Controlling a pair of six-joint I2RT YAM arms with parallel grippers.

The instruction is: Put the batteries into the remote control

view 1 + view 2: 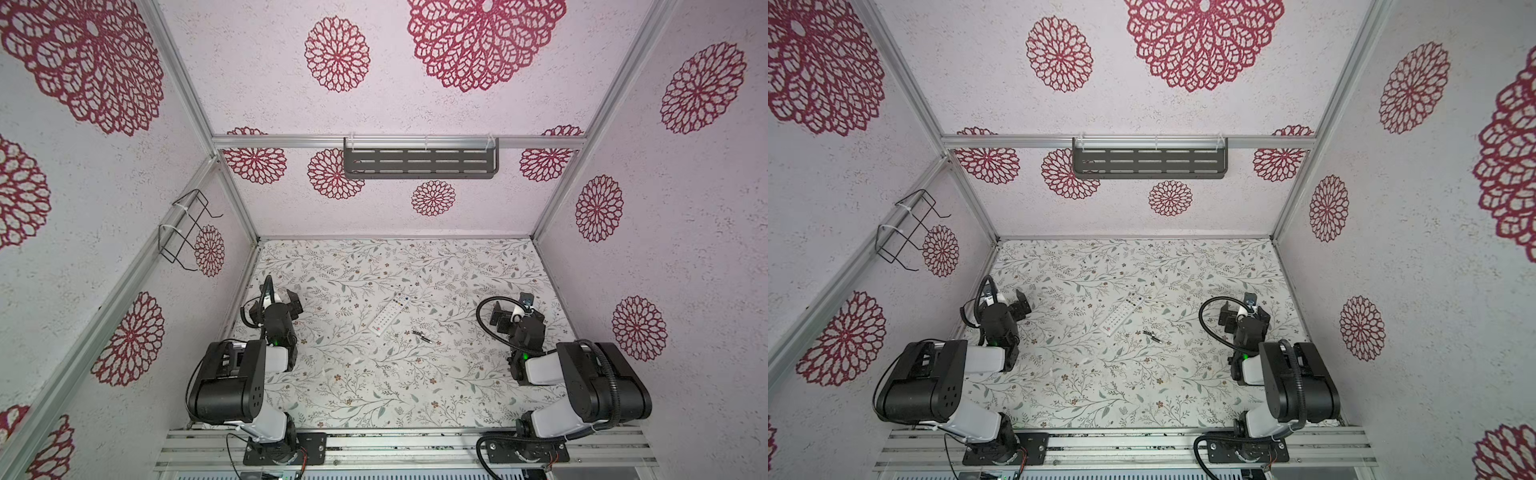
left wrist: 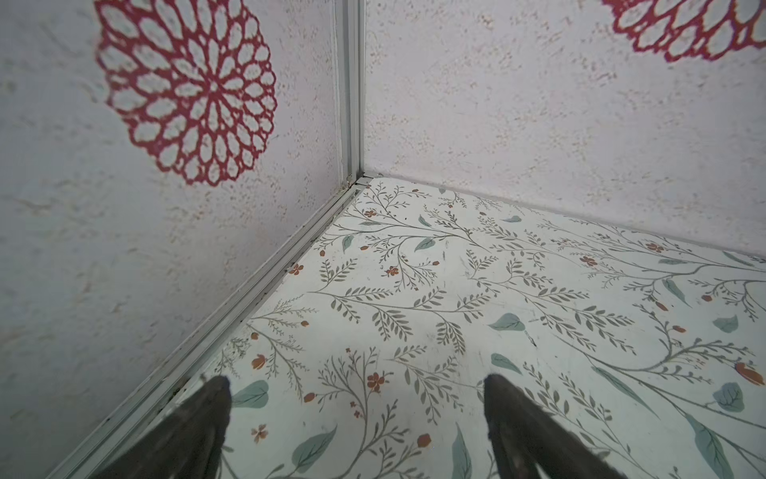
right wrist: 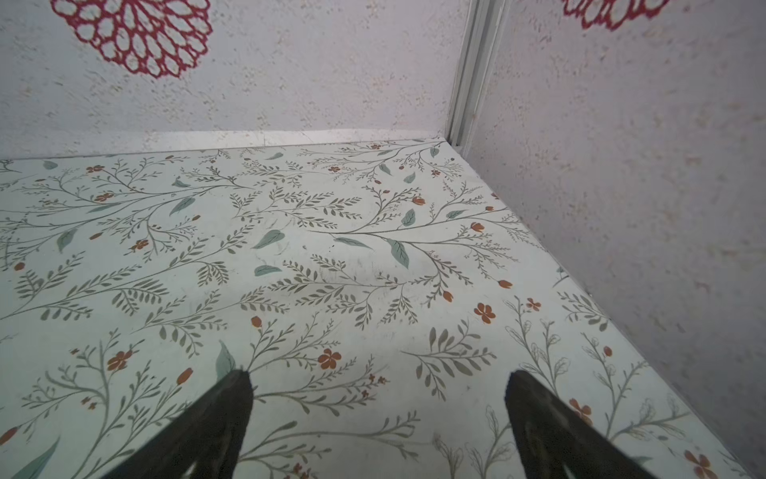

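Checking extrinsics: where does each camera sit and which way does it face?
Both top views: high over the near edge, looking down at table, remote control, batteries; both arms show.
Left wrist: on left arm, facing the far-left corner post; open jaws show.
Right wrist: on right arm, facing the far-right corner post; open jaws show.
Shared: both wrist views see table and back wall, neither the remote control.

No legible text anywhere, red logo [image 1: 377,330] on the remote control [image 1: 389,314] (too small to read)
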